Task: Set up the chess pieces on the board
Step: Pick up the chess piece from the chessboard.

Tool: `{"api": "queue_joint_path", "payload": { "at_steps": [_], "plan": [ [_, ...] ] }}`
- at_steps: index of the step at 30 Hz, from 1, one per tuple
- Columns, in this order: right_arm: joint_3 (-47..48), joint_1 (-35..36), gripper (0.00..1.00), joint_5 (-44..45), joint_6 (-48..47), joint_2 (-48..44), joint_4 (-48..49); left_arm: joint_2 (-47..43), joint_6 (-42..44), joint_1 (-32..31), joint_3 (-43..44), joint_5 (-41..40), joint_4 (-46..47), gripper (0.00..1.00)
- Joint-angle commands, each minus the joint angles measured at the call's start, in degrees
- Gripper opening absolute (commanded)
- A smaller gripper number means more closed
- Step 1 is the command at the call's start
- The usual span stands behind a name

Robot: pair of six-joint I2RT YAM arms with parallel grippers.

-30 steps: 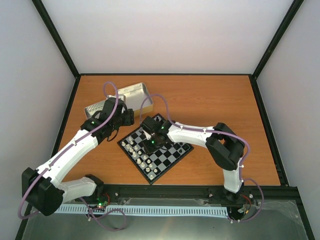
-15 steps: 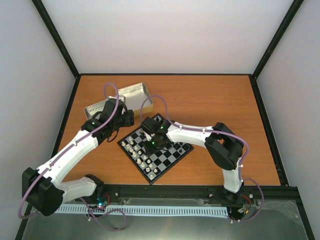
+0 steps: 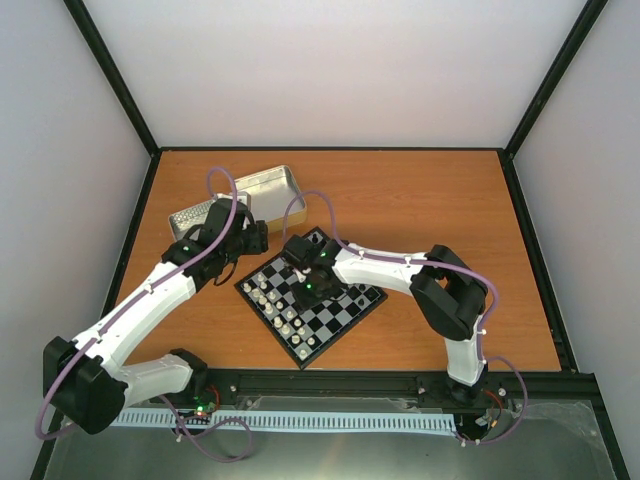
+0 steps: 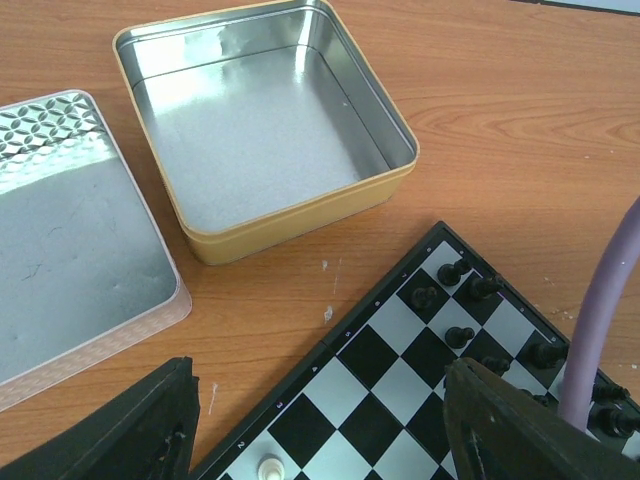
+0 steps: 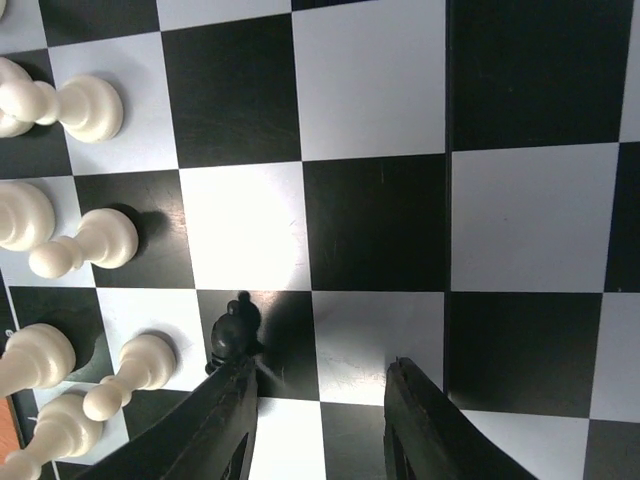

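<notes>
One board (image 3: 332, 322); one deep tin (image 3: 268, 186); one shallow tin (image 3: 193, 216); chess pieces (image 5: 92, 103) too small to count reliably

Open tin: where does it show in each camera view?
Top external: open tin at far left, beyond the board.
Left wrist: open tin upper centre, board corner at lower right.
Right wrist: tin not in view; board squares fill it.
Shared landmark: the board.

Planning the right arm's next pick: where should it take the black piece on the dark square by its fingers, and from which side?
Probably by its slim upper body, from straight above. The black piece sits at the tip of one finger, outside the open right gripper, so shift sideways first. White pieces crowd one side, so close the fingers along the free direction.
</notes>
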Motion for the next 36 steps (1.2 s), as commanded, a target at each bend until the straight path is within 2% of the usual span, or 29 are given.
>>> {"api": "queue_joint_path", "payload": {
  "at_steps": [1,8,15,22,36],
  "plan": [
    [2.1,0.5,0.37,1.4,3.2,-1.3,-0.8,-0.6,0.0,0.3,0.3,-0.4,1.2,0.68],
    [2.2,0.4,0.37,3.6,7.0,-3.1,0.1,-0.9,-0.1,0.3,0.2,-0.3,1.2,0.68],
    [-0.2,0.5,0.38,-4.2,3.7,-3.5,2.2,-1.3,-0.5,0.3,-0.6,0.0,1.4,0.68],
    [-1.5,1.0,0.36,-5.2,2.3,-2.0,1.1,-1.6,-0.5,0.3,-1.4,0.0,1.6,0.69],
    [1.6,2.2,0.32,3.2,-0.4,1.9,-4.4,-0.7,-0.1,0.3,-0.9,0.1,2.3,0.69]
  ]
}}
